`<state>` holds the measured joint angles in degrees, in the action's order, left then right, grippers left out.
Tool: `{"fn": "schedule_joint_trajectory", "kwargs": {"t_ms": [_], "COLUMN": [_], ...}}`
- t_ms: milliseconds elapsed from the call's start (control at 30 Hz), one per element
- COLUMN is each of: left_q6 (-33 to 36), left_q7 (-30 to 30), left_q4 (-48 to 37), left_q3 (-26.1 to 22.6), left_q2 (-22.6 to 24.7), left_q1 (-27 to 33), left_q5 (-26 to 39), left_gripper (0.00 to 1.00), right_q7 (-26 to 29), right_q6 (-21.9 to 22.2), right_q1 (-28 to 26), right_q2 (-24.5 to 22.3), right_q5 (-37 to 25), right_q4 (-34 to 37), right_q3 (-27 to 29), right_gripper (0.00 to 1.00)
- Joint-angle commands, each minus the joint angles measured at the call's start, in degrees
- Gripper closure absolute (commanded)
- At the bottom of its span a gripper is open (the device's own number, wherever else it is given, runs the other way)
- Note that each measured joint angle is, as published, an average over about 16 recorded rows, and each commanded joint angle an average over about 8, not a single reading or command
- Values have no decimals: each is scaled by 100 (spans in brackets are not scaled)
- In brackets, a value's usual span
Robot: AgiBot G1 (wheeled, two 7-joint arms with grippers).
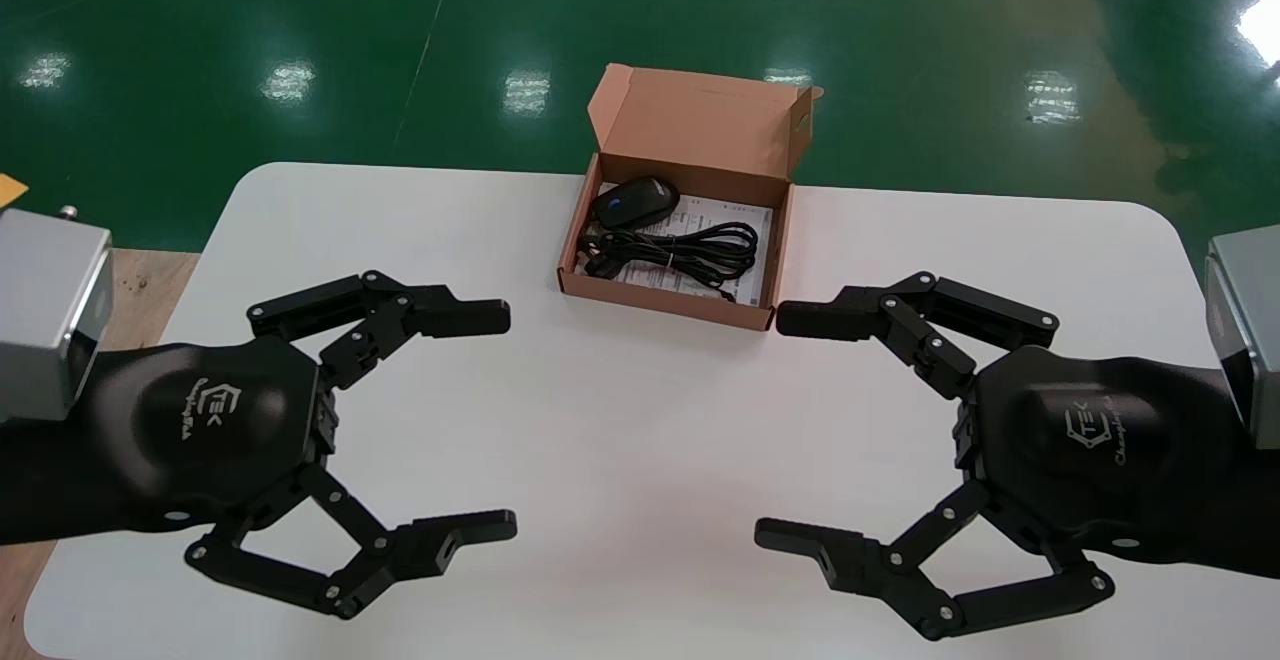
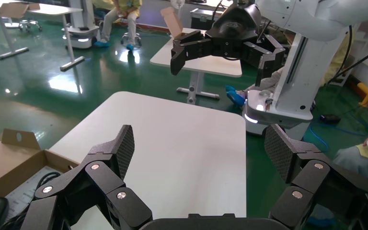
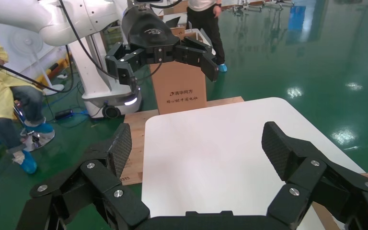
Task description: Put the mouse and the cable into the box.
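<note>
Mouse and cable both lying in the box, both end effectors spread wide!
The mouse (image 1: pixel 635 202) sits in the far-left corner of the open box (image 1: pixel 660 300), the cable (image 1: pixel 690 250) coiled just beside it. The left end effector (image 1: pixel 505 420) and right end effector (image 1: pixel 775 428) hover over the white surface (image 1: pixel 620 440), fingers apart, facing each other.

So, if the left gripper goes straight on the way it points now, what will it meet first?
Probably the right gripper, which faces the left gripper across the table; the box lies off that line. Height is unclear.
</note>
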<state>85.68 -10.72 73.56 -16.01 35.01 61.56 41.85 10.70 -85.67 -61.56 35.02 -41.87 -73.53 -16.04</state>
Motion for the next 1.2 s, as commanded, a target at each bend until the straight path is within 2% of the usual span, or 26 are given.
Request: {"fn": "schedule_joint_trajectory", "kwargs": {"t_ms": [33, 1200], "left_q6": [-1, -6], "left_q7": [0, 0], "left_q4": [-1, -5], "left_q3": [-1, -5], "left_q2": [1, 4], "left_q1": [1, 3], "left_q5": [1, 3], "left_gripper": [0, 0], "right_q7": [-1, -4], "right_q6": [1, 7], "right_q1": [-1, -5], "right_q2": [0, 1], "right_q5": [-1, -4], "right_q4": [1, 7], "right_q3": [0, -1], "right_gripper": [0, 0]}}
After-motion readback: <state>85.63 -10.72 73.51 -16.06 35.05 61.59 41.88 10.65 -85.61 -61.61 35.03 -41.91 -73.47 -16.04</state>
